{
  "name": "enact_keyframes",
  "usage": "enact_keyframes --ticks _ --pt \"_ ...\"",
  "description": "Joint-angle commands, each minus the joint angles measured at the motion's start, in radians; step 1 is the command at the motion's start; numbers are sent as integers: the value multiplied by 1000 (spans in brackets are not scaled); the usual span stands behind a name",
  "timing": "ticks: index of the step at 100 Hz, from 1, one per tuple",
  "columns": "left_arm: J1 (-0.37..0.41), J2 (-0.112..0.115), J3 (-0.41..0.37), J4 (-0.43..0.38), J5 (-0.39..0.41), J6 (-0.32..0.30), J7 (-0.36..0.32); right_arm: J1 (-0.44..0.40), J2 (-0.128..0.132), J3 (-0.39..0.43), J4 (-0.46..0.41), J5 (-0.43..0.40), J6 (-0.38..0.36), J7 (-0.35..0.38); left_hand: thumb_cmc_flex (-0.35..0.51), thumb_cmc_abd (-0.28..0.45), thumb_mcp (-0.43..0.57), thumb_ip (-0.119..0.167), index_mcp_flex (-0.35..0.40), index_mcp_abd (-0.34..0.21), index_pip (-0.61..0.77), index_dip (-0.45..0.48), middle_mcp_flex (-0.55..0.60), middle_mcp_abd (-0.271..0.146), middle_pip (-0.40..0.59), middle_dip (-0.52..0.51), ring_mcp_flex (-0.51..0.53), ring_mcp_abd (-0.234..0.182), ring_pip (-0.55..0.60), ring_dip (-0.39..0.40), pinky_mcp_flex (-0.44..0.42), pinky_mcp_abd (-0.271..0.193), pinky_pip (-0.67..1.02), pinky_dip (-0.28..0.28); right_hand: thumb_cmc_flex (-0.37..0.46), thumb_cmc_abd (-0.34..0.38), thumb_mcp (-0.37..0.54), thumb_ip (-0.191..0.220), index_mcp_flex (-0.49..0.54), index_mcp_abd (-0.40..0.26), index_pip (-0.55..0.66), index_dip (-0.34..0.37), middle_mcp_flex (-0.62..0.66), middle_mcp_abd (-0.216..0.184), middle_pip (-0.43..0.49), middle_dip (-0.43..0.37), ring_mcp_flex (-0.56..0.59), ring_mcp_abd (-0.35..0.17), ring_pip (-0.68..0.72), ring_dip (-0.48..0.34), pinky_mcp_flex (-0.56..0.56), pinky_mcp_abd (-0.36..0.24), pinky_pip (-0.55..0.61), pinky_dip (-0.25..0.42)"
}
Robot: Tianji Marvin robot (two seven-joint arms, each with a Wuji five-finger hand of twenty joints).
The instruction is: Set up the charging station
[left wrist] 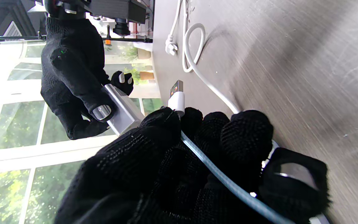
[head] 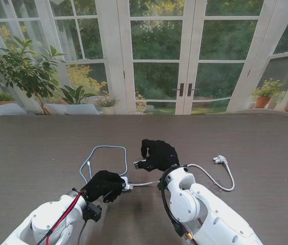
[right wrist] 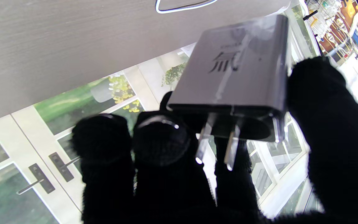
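While the adapter (right wrist: 235, 77) sits pinched in my right hand (head: 159, 153), lifted off the worktop (head: 42, 148) with its two prongs pointing back at the wrist camera, my left hand (head: 103, 185) has the USB plug (left wrist: 176, 96) gripped, white shell out past the fingertips, metal tip bare and aimed past the adapter. So both hands are closed, each on its own half of the charger. The plug and the adapter are near one another but apart; there's a clear gap in the left wrist view, nothing mated yet.

I read this as the joining step: plug into adapter port. I can't see the port itself from any camera, so I'm judging its face from how the block is turned.

The blue-grey cable (head: 105, 149) loops away from my left hand, farther from me on the worktop, and runs through the fingers in the left wrist view. A white cable (head: 220, 178) trails out to my right, its connector (head: 218, 160) lying loose, well clear of both hands.

Next move, as I see it: bring the metal tip square onto the port, close the gap straight along the plug's axis, and hold the adapter firm so it doesn't twist in the pinch. The slack cable could tug the plug off line.
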Motion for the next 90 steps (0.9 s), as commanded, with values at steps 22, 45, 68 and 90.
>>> enact_keyframes --ticks 22,45,68,90 --pt "2 -38 -22 -19 -122 28 75 -41 3 34 -24 44 -98 26 77 14 55 -4 49 5 89 12 0 14 18 67 26 -55 85 66 67 -27 68 48 173 86 181 145 8 -30 59 29 69 -145 116 35 35 -58 -17 6 23 2 -10 14" --pt "-14 -56 -40 -16 -280 62 73 -55 3 55 -8 80 -208 22 98 41 22 -2 39 23 86 27 -14 30 43 88 25 -57 154 102 64 -20 128 72 174 83 184 145 8 -39 61 30 66 -149 118 36 35 -51 -20 5 23 0 -11 16" --pt "-18 -67 -48 -29 -361 98 88 -60 -3 56 18 83 -277 -14 93 45 12 -1 37 15 87 34 -7 21 60 66 53 -51 199 105 83 -19 193 81 176 78 187 144 9 -43 63 29 66 -150 119 35 35 -50 -24 3 18 -1 -14 17" --pt "-11 -76 -53 -61 -398 157 123 -66 -10 57 24 84 -314 -45 88 47 8 -2 36 15 87 34 5 16 71 39 68 -37 231 98 85 -16 241 87 177 72 193 142 11 -44 66 24 66 -148 121 33 35 -48 -23 3 16 -2 -17 19"
